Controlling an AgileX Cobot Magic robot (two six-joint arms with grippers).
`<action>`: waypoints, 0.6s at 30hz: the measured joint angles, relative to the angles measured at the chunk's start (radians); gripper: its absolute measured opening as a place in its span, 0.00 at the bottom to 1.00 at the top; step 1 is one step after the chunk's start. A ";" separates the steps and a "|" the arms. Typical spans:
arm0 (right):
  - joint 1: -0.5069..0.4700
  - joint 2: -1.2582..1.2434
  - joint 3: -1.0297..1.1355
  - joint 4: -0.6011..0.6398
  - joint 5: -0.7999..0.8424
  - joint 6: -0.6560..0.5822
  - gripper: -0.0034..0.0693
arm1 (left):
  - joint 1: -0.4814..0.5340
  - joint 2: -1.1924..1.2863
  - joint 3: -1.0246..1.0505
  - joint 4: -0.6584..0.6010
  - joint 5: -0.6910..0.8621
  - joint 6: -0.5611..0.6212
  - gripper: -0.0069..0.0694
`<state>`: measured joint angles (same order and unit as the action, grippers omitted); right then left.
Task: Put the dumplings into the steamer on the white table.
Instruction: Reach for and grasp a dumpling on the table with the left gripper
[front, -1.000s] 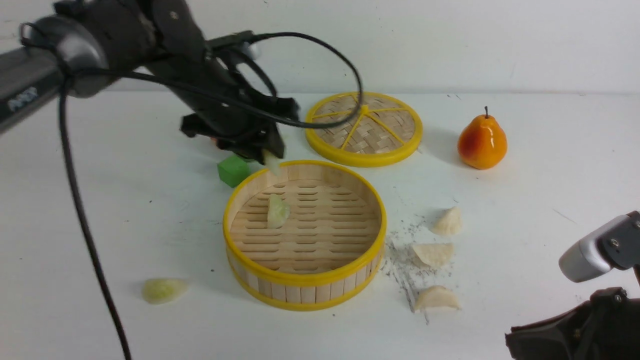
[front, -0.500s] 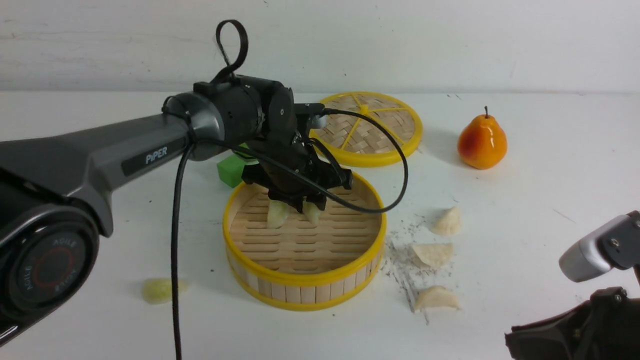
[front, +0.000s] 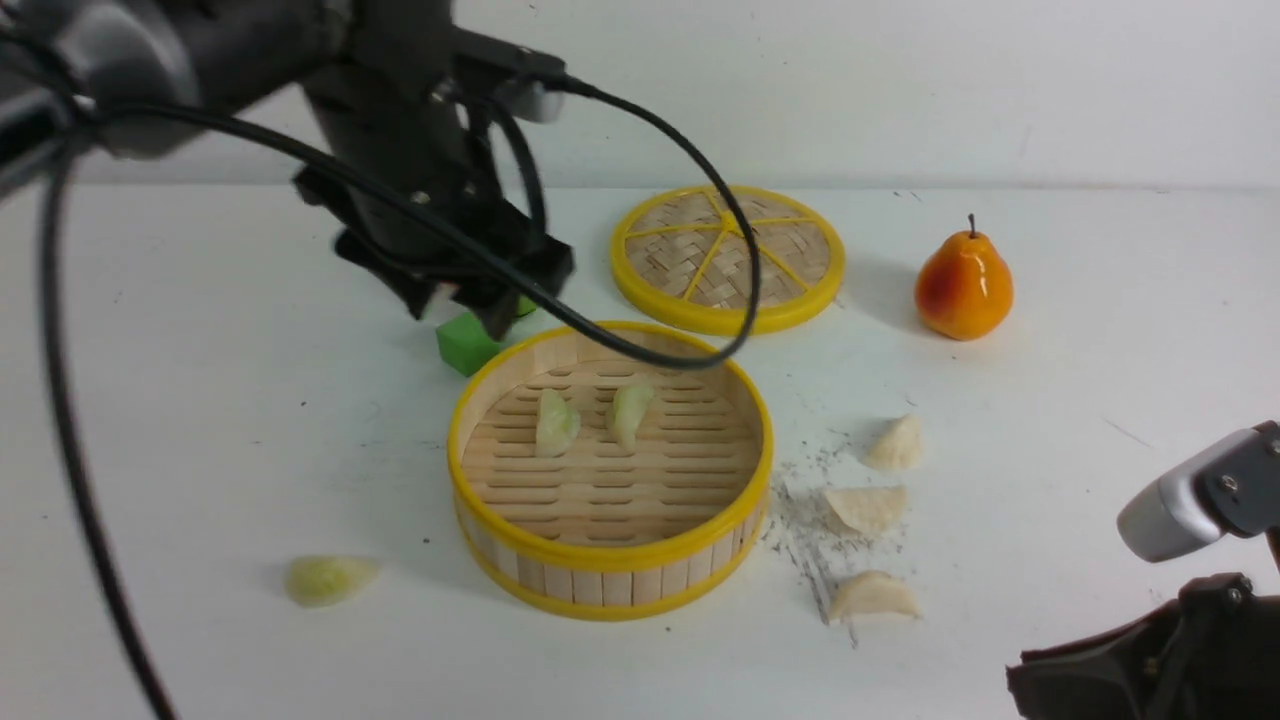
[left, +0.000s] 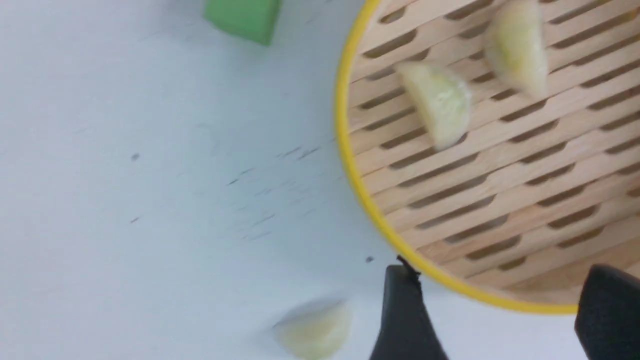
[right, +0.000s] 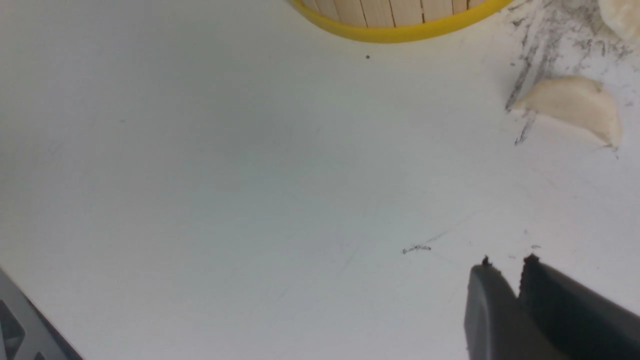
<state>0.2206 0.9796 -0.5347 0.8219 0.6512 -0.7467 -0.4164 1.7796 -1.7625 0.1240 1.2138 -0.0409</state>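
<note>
The steamer (front: 610, 560) stands mid-table on the white table (front: 200, 420). Two pale green dumplings (front: 556, 423) (front: 630, 412) lie on its slatted floor, also seen in the left wrist view (left: 440, 102) (left: 517, 47). A third green dumpling (front: 328, 580) lies on the table at front left. Three cream dumplings (front: 896, 445) (front: 866, 508) (front: 872, 597) lie right of the steamer. My left gripper (front: 460, 305) (left: 500, 285) hangs open and empty above the steamer's far-left rim (left: 350, 165). My right gripper (right: 507, 265) is slightly open and empty, low at front right near a cream dumpling (right: 575, 107).
A green cube (front: 466, 342) sits just behind the steamer's left rim, under the left gripper. The woven lid (front: 728, 257) with yellow rim lies behind the steamer, and a pear (front: 964, 283) stands at back right. Grey scuffs mark the table by the cream dumplings.
The left gripper let go of the second green dumpling inside the steamer, opened, and lifted back and to the left. The right arm has not moved.
</note>
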 joint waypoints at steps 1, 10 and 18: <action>0.000 0.000 0.000 0.000 0.001 0.000 0.18 | 0.029 -0.020 0.035 -0.011 0.006 0.010 0.67; 0.000 0.000 0.000 0.015 0.010 0.000 0.18 | 0.163 0.008 0.422 -0.076 -0.158 0.220 0.67; 0.000 0.000 0.000 0.017 0.017 0.000 0.18 | 0.163 0.119 0.489 -0.070 -0.308 0.493 0.61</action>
<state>0.2206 0.9796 -0.5347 0.8389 0.6679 -0.7467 -0.2536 1.8985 -1.2739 0.0541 0.9055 0.4526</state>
